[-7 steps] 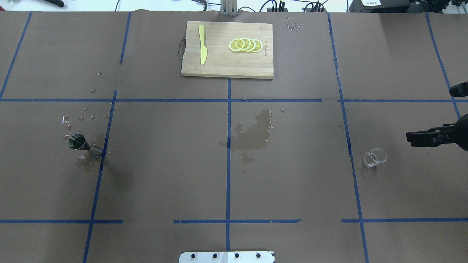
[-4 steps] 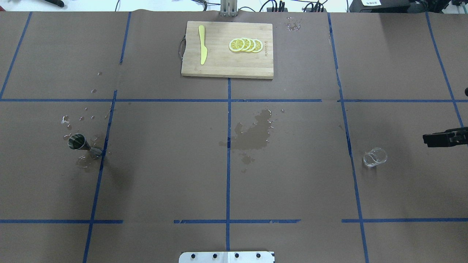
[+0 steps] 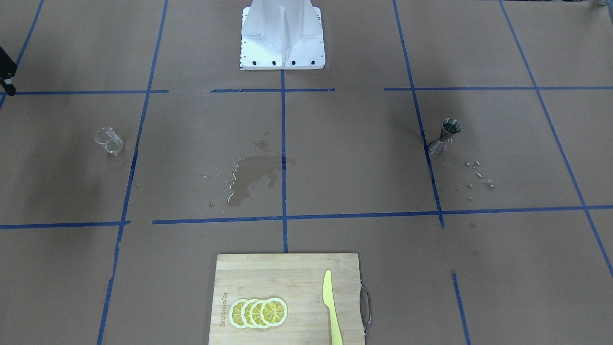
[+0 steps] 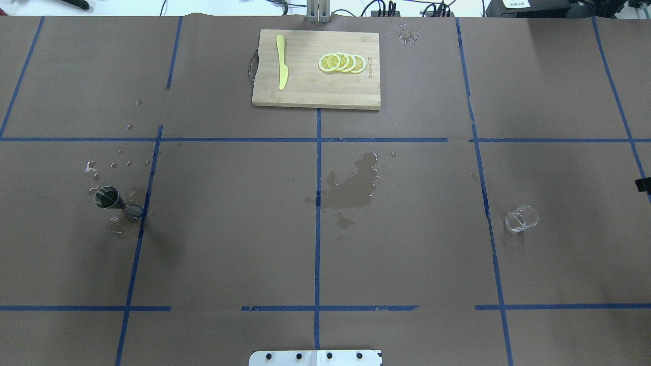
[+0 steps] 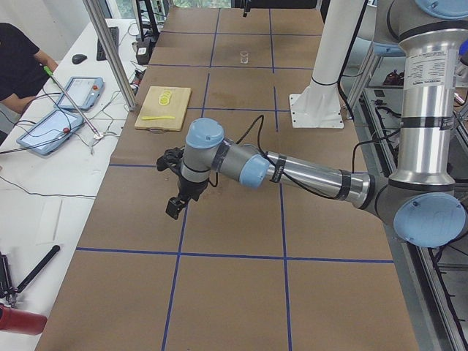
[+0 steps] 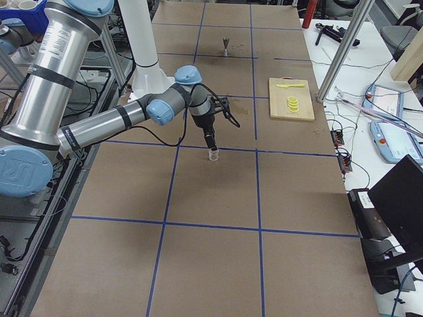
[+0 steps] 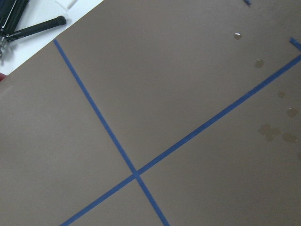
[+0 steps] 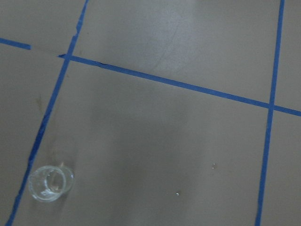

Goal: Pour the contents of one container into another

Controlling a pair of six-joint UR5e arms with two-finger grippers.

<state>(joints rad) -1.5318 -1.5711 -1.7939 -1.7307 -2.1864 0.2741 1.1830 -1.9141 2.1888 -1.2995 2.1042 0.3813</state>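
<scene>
The clear glass cup stands upright on the brown paper at the right; it also shows in the front view and low left in the right wrist view. Far to the left stands the steel jigger, also seen from the front. My right gripper hangs above the table near the cup, and only a black sliver of it shows at the overhead view's right edge. My left gripper hangs over the table's left end. I cannot tell whether either gripper is open or shut.
A wooden cutting board with lemon slices and a yellow knife lies at the far middle. A wet patch darkens the centre, and drops lie near the jigger. The white robot base sits at the near edge.
My right gripper has drawn back to the right, away from the cup, almost out of the overhead view. The cup and the jigger have not moved.
</scene>
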